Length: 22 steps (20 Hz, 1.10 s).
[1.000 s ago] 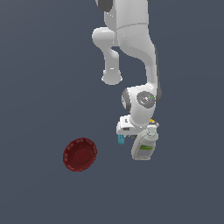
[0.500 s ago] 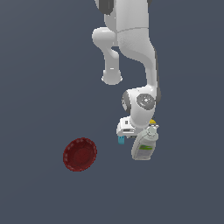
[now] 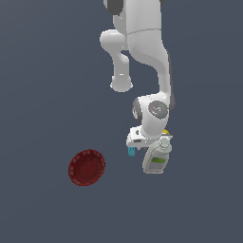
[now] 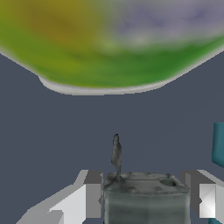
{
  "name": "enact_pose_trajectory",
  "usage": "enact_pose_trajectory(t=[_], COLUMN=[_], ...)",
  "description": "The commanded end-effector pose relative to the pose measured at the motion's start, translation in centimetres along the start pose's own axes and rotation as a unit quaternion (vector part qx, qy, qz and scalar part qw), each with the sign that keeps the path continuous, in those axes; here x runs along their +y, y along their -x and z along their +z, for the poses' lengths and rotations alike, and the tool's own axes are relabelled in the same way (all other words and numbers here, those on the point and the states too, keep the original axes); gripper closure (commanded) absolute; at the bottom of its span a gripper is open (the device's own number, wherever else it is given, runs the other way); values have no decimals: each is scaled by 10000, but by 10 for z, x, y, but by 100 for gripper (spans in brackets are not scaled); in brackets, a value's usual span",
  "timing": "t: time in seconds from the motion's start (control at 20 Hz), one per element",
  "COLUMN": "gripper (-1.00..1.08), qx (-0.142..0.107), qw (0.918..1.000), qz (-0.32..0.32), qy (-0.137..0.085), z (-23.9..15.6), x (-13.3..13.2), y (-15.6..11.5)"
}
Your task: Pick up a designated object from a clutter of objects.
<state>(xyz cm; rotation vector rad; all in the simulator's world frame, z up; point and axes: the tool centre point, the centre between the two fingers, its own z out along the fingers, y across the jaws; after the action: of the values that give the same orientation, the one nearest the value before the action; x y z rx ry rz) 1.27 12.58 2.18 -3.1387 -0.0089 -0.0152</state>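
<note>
I work in a simulated scene, not a real room. All around me is one flat, dark slate-blue surface (image 3: 38,71) with no walls, furniture or edges in sight. My white arm (image 3: 147,52) and the few household things near it, a dark red scalloped bowl (image 3: 86,167) and a white soap bottle (image 3: 156,159), look smooth and evenly lit like renders. In my wrist view the textures are blurred and blocky.

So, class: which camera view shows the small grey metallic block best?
The wrist view: the grey block sits large between the end effector fingers. In the exterior view it is hidden behind the arm and soap bottle.
</note>
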Motion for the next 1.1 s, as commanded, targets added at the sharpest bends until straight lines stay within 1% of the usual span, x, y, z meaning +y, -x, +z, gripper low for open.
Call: enact_pose_trajectory(t=[0.0, 0.2, 0.45, 0.7, 1.05], gripper=[108, 108, 108, 108, 108], qx=[5, 3, 0, -7, -17], qw=[10000, 10000, 10000, 10000, 10000], qz=[0, 0, 0, 0, 1], qy=[-1, 1, 3, 5, 7], z=[-5, -19, -50, -94, -171], x=[-1, -2, -6, -11, -20], y=[0, 1, 2, 5, 8])
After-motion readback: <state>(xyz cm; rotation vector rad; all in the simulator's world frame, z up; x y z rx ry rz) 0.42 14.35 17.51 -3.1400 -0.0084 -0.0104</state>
